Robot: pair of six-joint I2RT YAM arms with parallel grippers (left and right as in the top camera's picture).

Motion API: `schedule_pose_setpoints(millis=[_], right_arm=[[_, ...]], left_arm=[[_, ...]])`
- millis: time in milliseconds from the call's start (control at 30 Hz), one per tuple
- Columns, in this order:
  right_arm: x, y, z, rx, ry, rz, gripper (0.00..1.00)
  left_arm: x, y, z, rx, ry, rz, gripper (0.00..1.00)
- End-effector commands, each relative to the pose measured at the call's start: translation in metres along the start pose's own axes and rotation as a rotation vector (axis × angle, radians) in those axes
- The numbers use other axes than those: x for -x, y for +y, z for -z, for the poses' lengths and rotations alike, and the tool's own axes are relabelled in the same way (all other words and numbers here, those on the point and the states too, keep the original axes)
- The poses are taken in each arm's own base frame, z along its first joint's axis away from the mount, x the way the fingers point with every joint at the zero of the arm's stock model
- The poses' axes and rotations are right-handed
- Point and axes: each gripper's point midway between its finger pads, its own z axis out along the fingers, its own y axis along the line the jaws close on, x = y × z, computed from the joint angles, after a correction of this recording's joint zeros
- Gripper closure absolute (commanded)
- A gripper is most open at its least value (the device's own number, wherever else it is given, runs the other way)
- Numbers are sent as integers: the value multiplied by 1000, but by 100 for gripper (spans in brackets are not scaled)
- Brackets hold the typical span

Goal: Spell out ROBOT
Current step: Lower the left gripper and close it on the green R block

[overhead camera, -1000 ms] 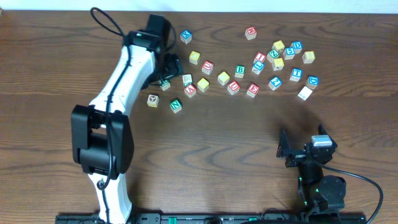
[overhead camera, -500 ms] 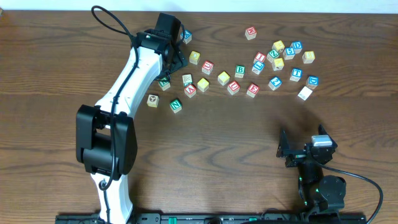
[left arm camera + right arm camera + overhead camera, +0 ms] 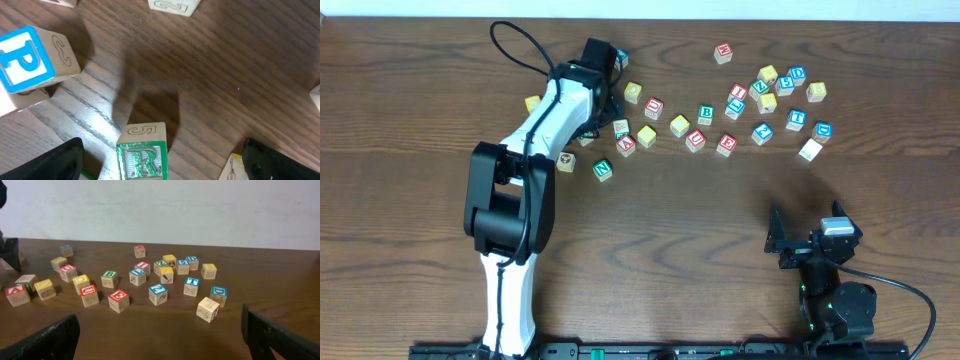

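dark wood bench (image 3: 700, 230), letter blocks (image 3: 705, 113) scattered at the far side. left arm (image 3: 545, 120) is over them, right arm (image 3: 825, 270) parked well away. green r block (image 3: 142, 160) sits between the spread left fingers (image 3: 55, 162), nothing gripped yet; right fingers (image 3: 45, 340) spread and empty too.

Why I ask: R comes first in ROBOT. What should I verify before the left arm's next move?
1. Left tool open: ok.
2. Green R block between its fingers: ok.
3. Left tool low enough to grip: cannot tell.
4. Blue P block apart from the R block: ok.
5. Right tool open, holding nothing: ok.
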Motion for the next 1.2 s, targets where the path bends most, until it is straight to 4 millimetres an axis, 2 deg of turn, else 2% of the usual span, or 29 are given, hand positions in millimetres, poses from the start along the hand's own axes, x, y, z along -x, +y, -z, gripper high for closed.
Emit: schedule_pose_setpoints(millis=[0, 233, 467, 633, 800, 833, 933, 1167], right_arm=[[-1, 0, 0, 0, 3, 10, 1], [-1, 0, 0, 0, 3, 10, 1], [-1, 0, 0, 0, 3, 10, 1], [-1, 0, 0, 0, 3, 10, 1], [-1, 0, 0, 0, 3, 10, 1], [-1, 0, 0, 0, 3, 10, 1], [-1, 0, 0, 0, 3, 10, 1], [-1, 0, 0, 0, 3, 10, 1]], left_arm=[[-2, 7, -11, 34, 9, 9, 2], [-13, 14, -18, 53, 37, 105, 2], [-23, 8, -18, 22, 84, 125, 2], [-31, 12, -24, 30, 106, 123, 2], [-30, 11, -25, 24, 101, 123, 2], [-30, 11, -25, 24, 101, 123, 5], [-30, 11, -25, 24, 101, 123, 22], [-24, 17, -25, 54, 64, 121, 24]])
